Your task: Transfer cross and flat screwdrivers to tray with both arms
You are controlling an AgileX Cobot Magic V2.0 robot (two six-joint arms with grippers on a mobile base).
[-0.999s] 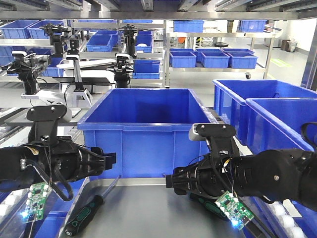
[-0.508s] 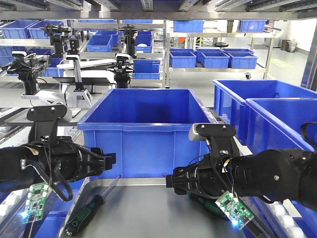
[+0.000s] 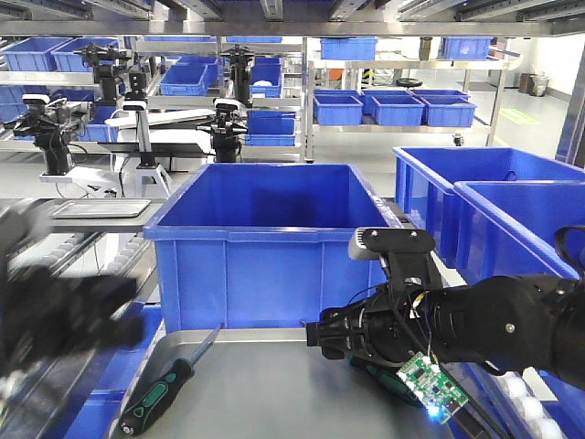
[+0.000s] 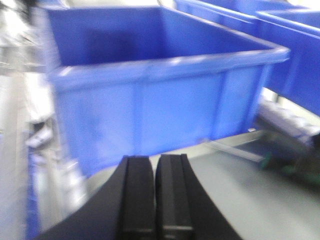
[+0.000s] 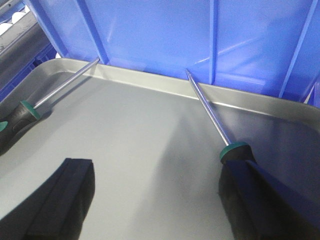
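Observation:
Both screwdrivers lie in the grey tray (image 3: 265,393) with their shafts pointing at the bin. One screwdriver (image 3: 155,398) rests at the tray's left side, free of any gripper. The other screwdriver (image 5: 234,151) lies right beside the right finger of my right gripper (image 5: 157,167), which hangs open just above the tray floor (image 5: 140,130) with nothing between its fingers. The left screwdriver (image 5: 20,114) shows at that view's left edge. My left gripper (image 4: 155,165) is shut and empty, off the tray's left end. The left arm (image 3: 64,311) is a motion blur.
A deep blue bin (image 3: 274,229) stands directly behind the tray, its wall close to both shaft tips. More blue bins (image 3: 512,210) stand at the right. Shelving with bins and other robot arms (image 3: 137,110) fills the background. A roller conveyor (image 3: 37,238) runs at the left.
My left arm has swung away to the left and higher, now blurred by motion. The right arm and both screwdrivers have not moved.

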